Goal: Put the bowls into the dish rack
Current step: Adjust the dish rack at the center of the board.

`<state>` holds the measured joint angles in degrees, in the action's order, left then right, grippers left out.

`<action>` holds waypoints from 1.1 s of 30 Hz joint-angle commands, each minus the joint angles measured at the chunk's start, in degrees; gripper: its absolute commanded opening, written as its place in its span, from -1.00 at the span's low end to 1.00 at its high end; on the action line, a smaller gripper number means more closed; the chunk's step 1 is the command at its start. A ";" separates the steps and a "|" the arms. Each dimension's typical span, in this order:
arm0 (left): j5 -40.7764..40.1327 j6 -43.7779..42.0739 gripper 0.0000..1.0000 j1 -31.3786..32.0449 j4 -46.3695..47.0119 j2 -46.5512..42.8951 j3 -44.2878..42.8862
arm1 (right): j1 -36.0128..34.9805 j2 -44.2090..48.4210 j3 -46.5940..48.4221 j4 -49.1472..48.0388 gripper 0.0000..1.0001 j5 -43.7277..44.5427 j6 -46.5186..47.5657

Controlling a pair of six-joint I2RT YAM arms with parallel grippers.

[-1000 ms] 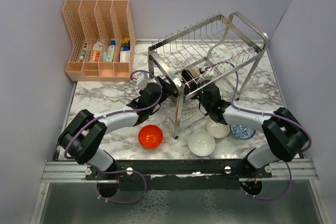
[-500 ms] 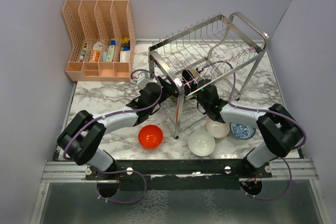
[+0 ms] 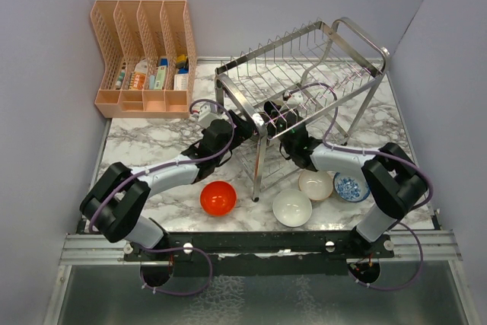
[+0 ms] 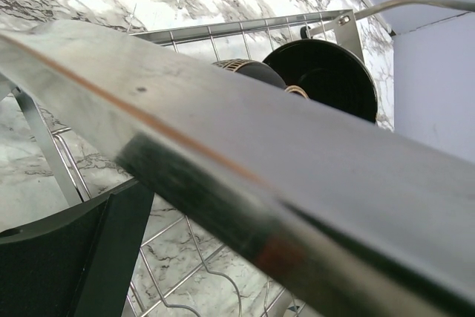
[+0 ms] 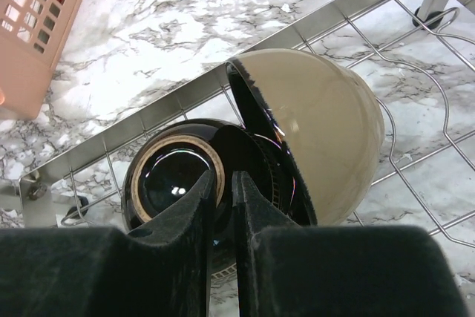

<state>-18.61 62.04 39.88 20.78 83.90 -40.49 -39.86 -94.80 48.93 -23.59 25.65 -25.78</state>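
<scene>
Four bowls stand on the bench (image 3: 152, 138) before the dish rack (image 3: 364, 36): one red-orange bowl (image 3: 218, 198), one white bowl (image 3: 292, 208), one beige-pink bowl (image 3: 316, 185) and one blue-patterned bowl (image 3: 351, 188). Two more touch on the rack's wires, a dark bowl (image 5: 167, 183) with its foot ring showing and a cream bowl (image 5: 326, 124) on edge. The right end effector (image 5: 223, 176) is narrowed to a slit at the dark bowl, and whether it grips is unclear. The left end effector (image 3: 245, 122) is at the rack's near corner, and it is wide open.

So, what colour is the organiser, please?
The organiser is peach, clearest in the top external view.

Shiny steel-wire dish rack (image 3: 257, 173); glossy brown bowl (image 5: 174, 183); marble-patterned table (image 3: 152, 138), seemingly smooth.
</scene>
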 commanded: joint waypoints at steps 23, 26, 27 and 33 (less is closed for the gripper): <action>0.11 -1.84 0.68 0.72 -1.09 -3.92 0.34 | 4.14 -7.43 -0.15 13.55 -0.72 7.49 -5.85; 0.53 -1.77 0.68 0.73 0.22 -3.07 0.00 | 4.35 -7.49 -0.37 13.31 -0.72 7.10 -6.01; 0.77 -1.75 0.68 0.66 0.31 -2.71 -0.30 | 4.35 -7.30 -0.59 13.11 -0.72 6.94 -6.03; 2.01 -0.99 0.68 0.70 2.43 -0.53 -1.44 | 4.35 -7.17 -0.57 13.10 -0.73 6.31 -6.03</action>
<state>-18.41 60.95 40.25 20.05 81.78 -40.49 -37.65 -97.95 51.68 -22.72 29.30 -32.80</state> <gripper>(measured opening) 0.838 0.141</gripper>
